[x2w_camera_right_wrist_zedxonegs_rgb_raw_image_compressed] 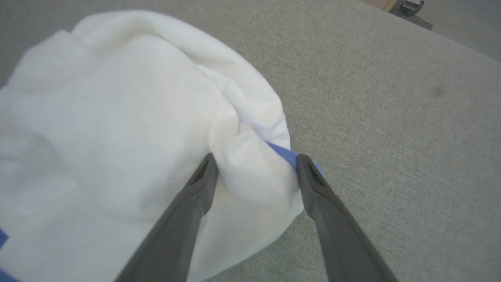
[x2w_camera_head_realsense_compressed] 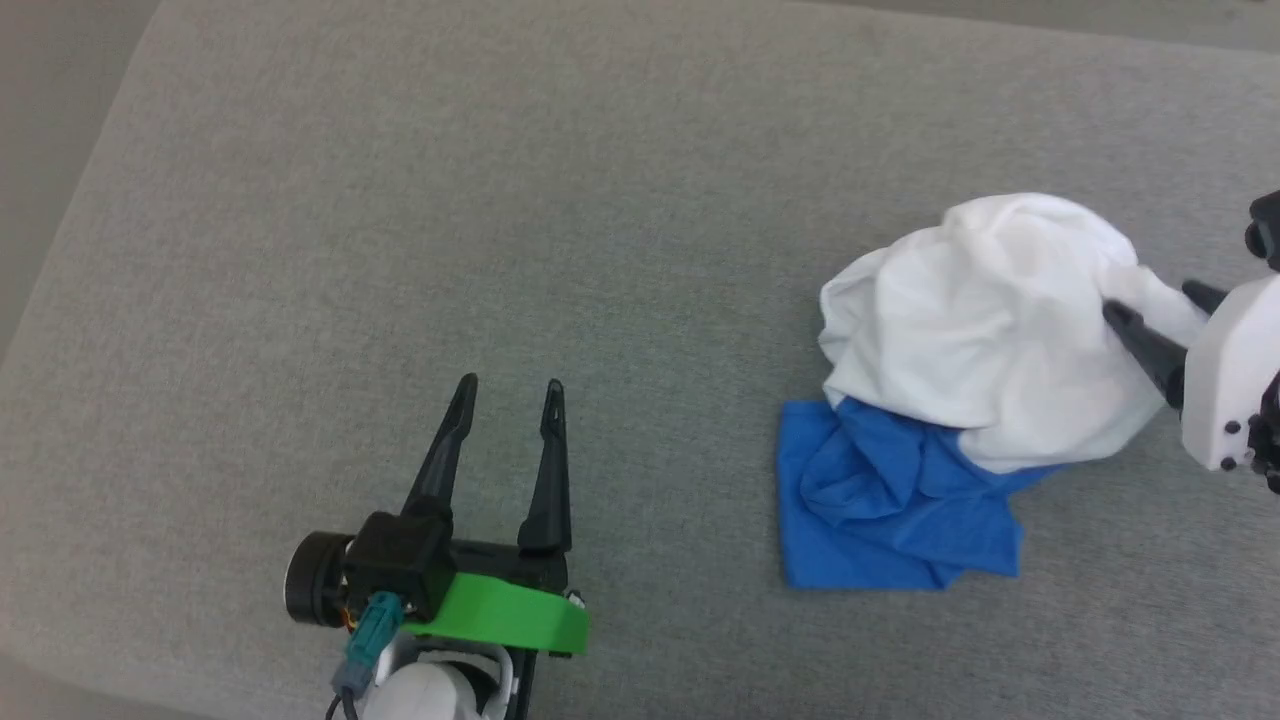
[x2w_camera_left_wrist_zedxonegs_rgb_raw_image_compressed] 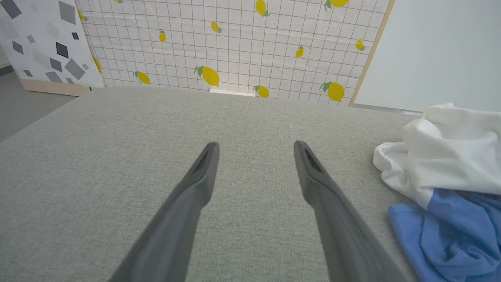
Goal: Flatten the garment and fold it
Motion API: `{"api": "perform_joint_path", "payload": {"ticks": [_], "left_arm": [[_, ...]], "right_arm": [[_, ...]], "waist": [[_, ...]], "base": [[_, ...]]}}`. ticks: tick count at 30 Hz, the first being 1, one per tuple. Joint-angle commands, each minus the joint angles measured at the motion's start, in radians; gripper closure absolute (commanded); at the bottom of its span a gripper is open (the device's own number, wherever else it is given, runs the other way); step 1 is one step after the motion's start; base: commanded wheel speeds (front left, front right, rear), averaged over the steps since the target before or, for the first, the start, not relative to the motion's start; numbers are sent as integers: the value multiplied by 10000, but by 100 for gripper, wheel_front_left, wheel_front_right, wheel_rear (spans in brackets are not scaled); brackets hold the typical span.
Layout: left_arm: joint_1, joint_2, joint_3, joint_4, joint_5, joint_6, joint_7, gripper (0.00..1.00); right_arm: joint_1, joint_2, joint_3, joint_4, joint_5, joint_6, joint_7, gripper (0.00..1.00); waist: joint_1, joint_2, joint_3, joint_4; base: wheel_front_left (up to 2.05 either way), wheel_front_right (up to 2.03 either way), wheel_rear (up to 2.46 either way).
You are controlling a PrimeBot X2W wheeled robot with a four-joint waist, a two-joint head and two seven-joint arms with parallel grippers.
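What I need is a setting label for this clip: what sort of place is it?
Probably an indoor staged test room: a grey fabric-covered surface bears the garment, with a lemon-print panel and a speckled panel behind.

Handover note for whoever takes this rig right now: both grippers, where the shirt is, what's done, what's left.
Left gripper: open, empty, over the bare grey surface, apart from the garment.
Right gripper: open, fingers straddling a white fold at the garment's right edge, not closed on it.
Garment: crumpled heap, white over blue.
Done: nothing flattened.
To do: grip, spread flat, fold.
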Motion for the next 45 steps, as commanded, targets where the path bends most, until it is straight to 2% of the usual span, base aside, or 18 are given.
{"api": "perform_joint_path", "payload": {"ticks": [1,3,4,5,9,14,18,21,22,26,31,34,35,36,40,45], "left_arm": [[-210,-65,-28,49,147,-60,-37,0],[-268,-75,-72,102,140,-63,-37,0],[-280,-79,-89,123,133,-51,-37,0],[-283,-81,-100,138,127,-39,-37,0],[-253,-86,-95,254,28,47,-37,0],[-179,-87,75,385,15,30,-37,0],[-18,-88,203,492,31,-41,-37,0],[140,-88,304,527,10,-63,-38,0],[293,-88,376,546,-15,-108,-38,0],[372,-88,383,564,-54,-160,-38,0],[253,-89,265,615,-84,-228,-38,0],[160,-89,178,690,-85,-274,-38,0],[138,-89,158,720,-88,-286,-38,0],[122,-89,151,741,-89,-289,-38,0],[133,-89,203,783,-119,-254,-38,0],[298,-89,299,808,-172,-213,-38,0]], "right_arm": [[-98,-142,204,185,75,-15,151,0],[-29,-287,534,417,246,-15,335,0],[31,-339,673,516,371,-15,440,58],[60,-339,708,569,463,-15,428,100],[112,-156,464,842,618,-15,-3,100],[-195,-196,-579,1040,-3,-15,-1188,100],[-586,-380,-1350,666,-727,-15,-1772,100],[-790,-381,-1513,69,-1149,-15,-1923,100],[-787,-285,-977,-793,-1438,-15,-1870,100],[-308,271,515,-1558,-1172,-15,-1564,100],[718,1088,2574,-1476,-381,-15,-1414,100],[1248,1331,3453,-1075,-27,-15,-1435,100],[1398,1335,3726,-918,56,-15,-1466,74],[1486,1330,3883,-793,122,-15,-1500,0],[1532,1334,3972,-570,551,-15,-1597,0],[865,1282,2939,-1125,1032,-15,-1673,0]], "waist": [[0,0,501,475],[0,0,544,521],[0,0,553,528],[0,0,545,523],[0,0,302,351],[0,0,-352,-11],[0,0,-863,-284],[0,0,-1164,-474],[0,0,-1339,-656],[0,0,-1347,-810],[0,0,-1173,-756],[0,0,-1096,-608],[0,0,-1081,-544],[0,0,-1071,-500],[0,0,-1135,-394],[0,0,-1351,-376]], "base": [[0,0,0],[0,0,0],[0,0,0],[0,0,0],[0,0,0],[0,0,0],[0,0,0],[0,0,0],[0,0,0],[0,0,0],[0,0,0],[0,0,0],[0,0,0],[0,0,0],[0,0,0],[0,0,0]]}}
